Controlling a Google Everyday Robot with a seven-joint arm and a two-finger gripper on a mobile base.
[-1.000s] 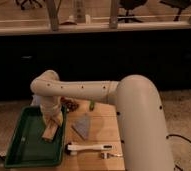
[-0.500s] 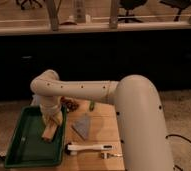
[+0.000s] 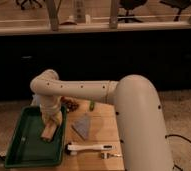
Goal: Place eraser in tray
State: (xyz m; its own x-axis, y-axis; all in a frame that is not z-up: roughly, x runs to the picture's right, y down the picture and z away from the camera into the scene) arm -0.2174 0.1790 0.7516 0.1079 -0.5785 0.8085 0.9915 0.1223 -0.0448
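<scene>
gripper (image 3: 52, 121) over tray (image 3: 19, 146), eraser (image 3: 48, 132) (tan) beneath

One arm (image 3: 139, 115) in shot, white and bulky. The big link (image 3: 141, 130) fills the lower right, rising from the bottom edge approx. vertical, then rounding over at the top. From there the forearm (image 3: 84, 90) runs left, near level w/ a row of small dark dots along its side, to the bend joint (image 3: 45, 82) at mid-left. It turns hard there and the wrist (image 3: 49, 107) drops almost straight down. The gripper (image 3: 51, 125) hangs right under that wrist, pointing down, low on the left side of the view, well left of the big link. Overall an upside-down U: up, across, down.
</scene>
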